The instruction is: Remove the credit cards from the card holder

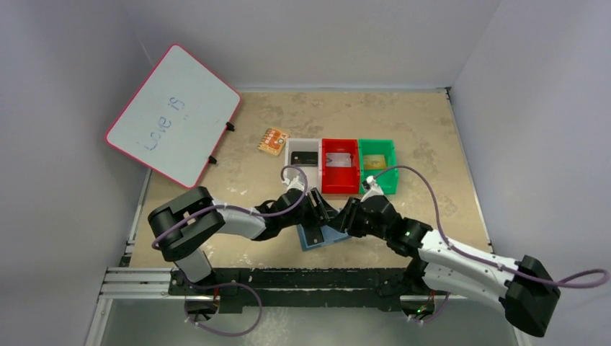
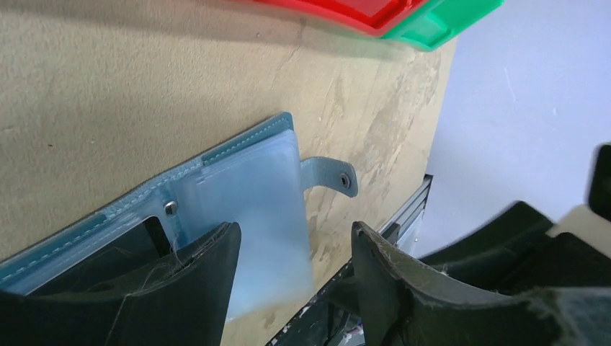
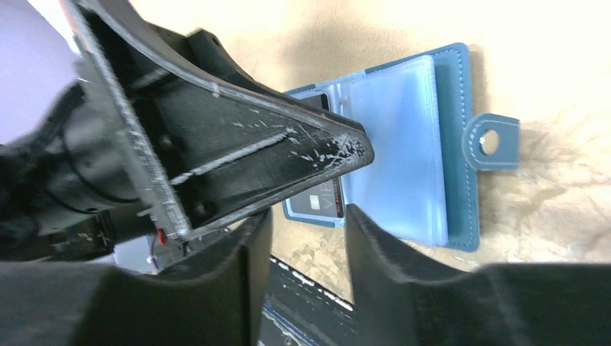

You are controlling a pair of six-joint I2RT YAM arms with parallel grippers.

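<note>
The blue card holder (image 1: 322,237) lies open on the table near the front edge. In the left wrist view its clear pockets (image 2: 252,202) and side tab (image 2: 328,176) show. My left gripper (image 2: 295,249) is open, and its left finger (image 2: 194,267) is above the holder's left half. In the right wrist view the card holder (image 3: 421,137) has a dark grey credit card (image 3: 317,200) in its left pocket, partly under the left gripper's finger (image 3: 288,158). My right gripper (image 3: 306,238) is open and empty, just above the holder's near edge.
Behind the holder stand a white bin (image 1: 302,144) with a black card (image 1: 305,158), a red bin (image 1: 340,184) with a silver card (image 1: 339,160), and a green bin (image 1: 389,155) with a gold card (image 1: 372,163). An orange patterned square (image 1: 273,140) and a whiteboard (image 1: 173,115) are at the back left.
</note>
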